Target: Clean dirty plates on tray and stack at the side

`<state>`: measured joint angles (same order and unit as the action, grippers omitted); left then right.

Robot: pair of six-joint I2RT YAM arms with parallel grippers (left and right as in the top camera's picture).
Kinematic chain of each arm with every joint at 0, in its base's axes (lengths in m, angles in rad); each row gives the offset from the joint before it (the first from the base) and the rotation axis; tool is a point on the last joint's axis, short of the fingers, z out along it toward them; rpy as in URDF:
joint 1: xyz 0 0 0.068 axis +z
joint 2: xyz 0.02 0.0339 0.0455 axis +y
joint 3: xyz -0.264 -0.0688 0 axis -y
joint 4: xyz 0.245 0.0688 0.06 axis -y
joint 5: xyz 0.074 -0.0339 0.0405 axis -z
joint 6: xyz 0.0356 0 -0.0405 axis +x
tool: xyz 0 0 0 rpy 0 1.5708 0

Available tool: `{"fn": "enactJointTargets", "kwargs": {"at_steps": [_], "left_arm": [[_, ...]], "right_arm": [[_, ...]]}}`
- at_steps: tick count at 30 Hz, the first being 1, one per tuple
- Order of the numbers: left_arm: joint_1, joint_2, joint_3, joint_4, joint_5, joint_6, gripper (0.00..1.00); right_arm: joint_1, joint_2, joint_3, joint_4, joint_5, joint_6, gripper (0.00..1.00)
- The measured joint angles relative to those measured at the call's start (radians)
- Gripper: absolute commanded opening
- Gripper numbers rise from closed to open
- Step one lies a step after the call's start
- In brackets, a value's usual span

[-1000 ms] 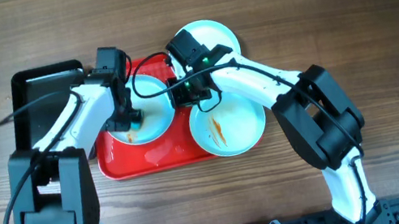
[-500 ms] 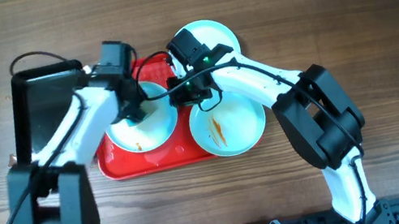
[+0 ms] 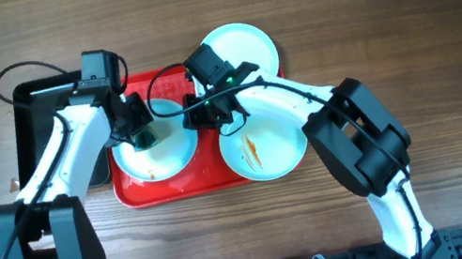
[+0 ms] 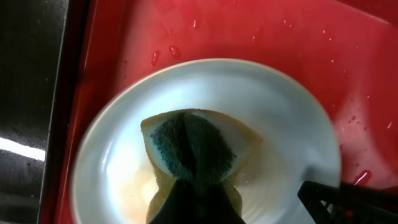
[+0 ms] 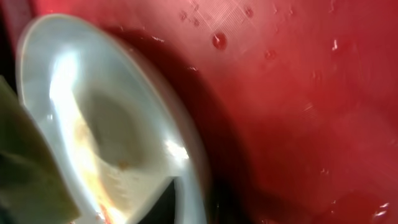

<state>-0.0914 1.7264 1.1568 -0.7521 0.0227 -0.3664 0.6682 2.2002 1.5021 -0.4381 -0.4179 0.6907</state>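
Sponge [image 4: 189,149] shifted across plate [image 4: 286,118].

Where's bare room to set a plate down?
Bare wooden table right of the round pale plate over the back edge of the large red plastic tray, and left of the black tray. Crowded: tray middle, where left hand and right hand work.

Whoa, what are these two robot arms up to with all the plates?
They are washing dishes. The left gripper holds a green sponge down on a plate lying in the red tray. The right gripper appears to hold that plate by its rim to steady it. Beside it, a second plate streaked with orange sauce has not been wiped. A third plate lies over the back edge of the tray.
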Motion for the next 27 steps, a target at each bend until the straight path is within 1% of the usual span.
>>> {"fn": "enactJointTargets", "kwargs": {"at_steps": [6, 8, 10, 13, 15, 18, 20, 22, 25, 27], "left_arm": [[0.037, -0.002, 0.0, 0.026, 0.134, 0.006, 0.04], [0.039, -0.016, 0.004, 0.024, 0.167, 0.007, 0.04], [0.045, -0.048, 0.021, 0.003, 0.197, 0.007, 0.04], [0.097, -0.151, 0.055, -0.029, 0.224, 0.01, 0.04], [0.138, -0.187, 0.056, -0.048, 0.231, 0.01, 0.04], [0.196, -0.196, 0.057, -0.077, 0.229, 0.01, 0.04], [0.201, -0.196, 0.057, -0.083, 0.21, 0.01, 0.04], [0.201, -0.196, 0.057, -0.084, 0.192, 0.01, 0.04], [0.201, -0.196, 0.057, -0.084, 0.179, 0.01, 0.04], [0.201, -0.196, 0.057, -0.086, 0.161, 0.01, 0.04]], "right_arm": [[-0.029, 0.008, -0.001, -0.017, -0.035, -0.005, 0.04], [-0.063, 0.003, -0.001, -0.04, -0.037, -0.043, 0.04], [-0.077, -0.024, -0.002, -0.094, 0.02, -0.087, 0.04], [-0.075, -0.124, -0.003, -0.159, 0.164, -0.159, 0.04], [-0.072, -0.185, -0.003, -0.204, 0.286, -0.194, 0.04], [-0.072, -0.257, -0.003, -0.235, 0.483, -0.245, 0.04], [-0.07, -0.272, -0.003, -0.248, 0.561, -0.269, 0.04], [-0.053, -0.28, -0.003, -0.258, 0.682, -0.295, 0.04], [0.01, -0.28, -0.003, -0.259, 0.826, -0.316, 0.04], [0.082, -0.28, -0.003, -0.257, 0.948, -0.33, 0.04]]}}
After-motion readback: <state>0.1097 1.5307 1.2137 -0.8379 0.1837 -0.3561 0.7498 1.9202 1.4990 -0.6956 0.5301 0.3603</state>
